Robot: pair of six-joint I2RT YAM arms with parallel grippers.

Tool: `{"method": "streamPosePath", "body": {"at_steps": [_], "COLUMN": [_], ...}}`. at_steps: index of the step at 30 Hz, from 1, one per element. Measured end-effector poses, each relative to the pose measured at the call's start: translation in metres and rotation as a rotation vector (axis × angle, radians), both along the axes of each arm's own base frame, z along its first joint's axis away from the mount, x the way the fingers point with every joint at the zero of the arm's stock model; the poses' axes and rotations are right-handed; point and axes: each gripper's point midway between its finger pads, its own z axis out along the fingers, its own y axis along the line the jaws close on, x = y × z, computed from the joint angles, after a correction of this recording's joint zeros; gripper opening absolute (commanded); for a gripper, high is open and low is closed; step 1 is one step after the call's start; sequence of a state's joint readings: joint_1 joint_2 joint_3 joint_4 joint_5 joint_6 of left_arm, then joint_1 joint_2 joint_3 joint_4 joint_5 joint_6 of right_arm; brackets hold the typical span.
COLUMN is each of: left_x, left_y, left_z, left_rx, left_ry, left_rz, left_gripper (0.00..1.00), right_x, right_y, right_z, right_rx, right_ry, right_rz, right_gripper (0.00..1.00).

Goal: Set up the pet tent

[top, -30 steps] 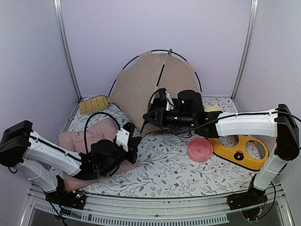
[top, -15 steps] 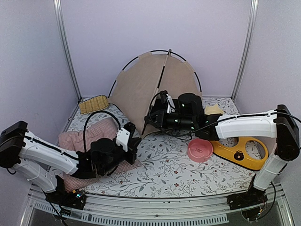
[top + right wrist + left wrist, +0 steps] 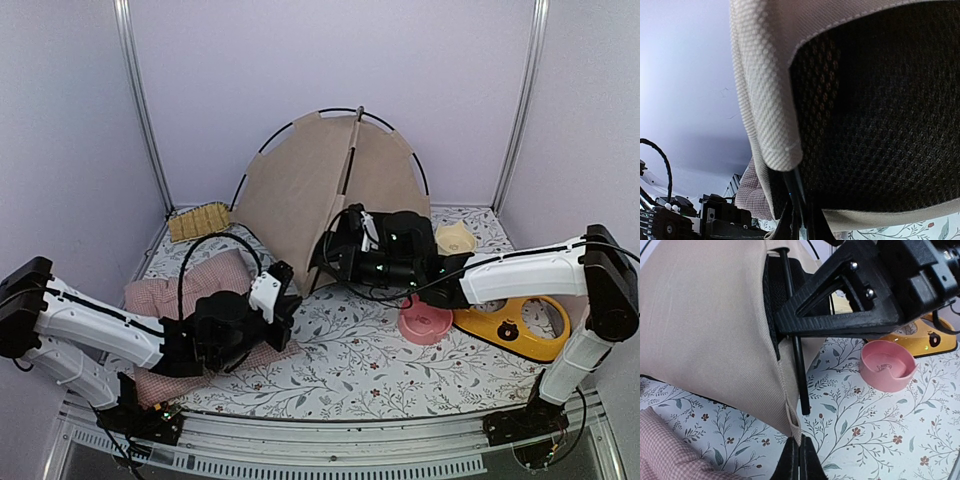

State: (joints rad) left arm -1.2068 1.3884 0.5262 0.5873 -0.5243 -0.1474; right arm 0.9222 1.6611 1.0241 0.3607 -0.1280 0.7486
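- Tent position, top view: the pet tent [image 3: 300,190] stands raised at 12 o'clock on the counter [image 3: 350,350], with beige panels under arched black poles. A pink checked cushion [image 3: 190,290] lies at 8 o'clock and a pink bowl [image 3: 425,320] at 4 o'clock.
- Top view, arms: the right arm [image 3: 520,265] reaches across to the tent's front pole [image 3: 340,170]. The left arm [image 3: 100,325] reaches the tent's lower front corner.
- Left wrist view: left jaws are pressed together at 6 o'clock of the frame. The hem corner tab [image 3: 794,422] ends at their tips, so I judge them clenched on it. The pole foot hangs in the air just beside the hem. Right jaws grasp the pole higher up.
- Right wrist view: black mesh panel [image 3: 880,125] and beige hem fill the frame. Right jaws are clamped on the pole at 6 o'clock.
- Handling (judgement): the tent is light, with limp fabric and thin, springy poles that may flick if released. Hold a pole near its foot or a stitched hem corner, not mid-panel.
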Motion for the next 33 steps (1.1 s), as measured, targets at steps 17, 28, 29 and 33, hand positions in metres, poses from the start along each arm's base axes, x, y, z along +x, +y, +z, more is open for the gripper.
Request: {"method": "streamPosePath", "body": {"at_steps": [17, 28, 29, 33], "left_x": [-0.001, 0.002, 0.002, 0.002], "left_y": [0.002, -0.005, -0.007, -0.009], "left_z": [0.004, 0.005, 0.005, 0.006], "left_rx": [0.013, 0.016, 0.015, 0.014], "left_ry": [0.001, 0.002, 0.002, 0.001], "left_rz": [0.006, 0.006, 0.005, 0.0], "left_gripper": [0.0, 0.0, 0.0, 0.0], "right_x": [-0.002, -0.019, -0.02, -0.02], "right_y": [-0.001, -0.002, -0.001, 0.0], "right_z": [0.003, 0.035, 0.038, 0.041], "right_rx": [0.01, 0.087, 0.097, 0.113], "right_ry": [-0.006, -0.004, -0.001, 0.005], "right_rz": [0.004, 0.074, 0.078, 0.081], "right_gripper": [0.0, 0.0, 0.0, 0.0]}}
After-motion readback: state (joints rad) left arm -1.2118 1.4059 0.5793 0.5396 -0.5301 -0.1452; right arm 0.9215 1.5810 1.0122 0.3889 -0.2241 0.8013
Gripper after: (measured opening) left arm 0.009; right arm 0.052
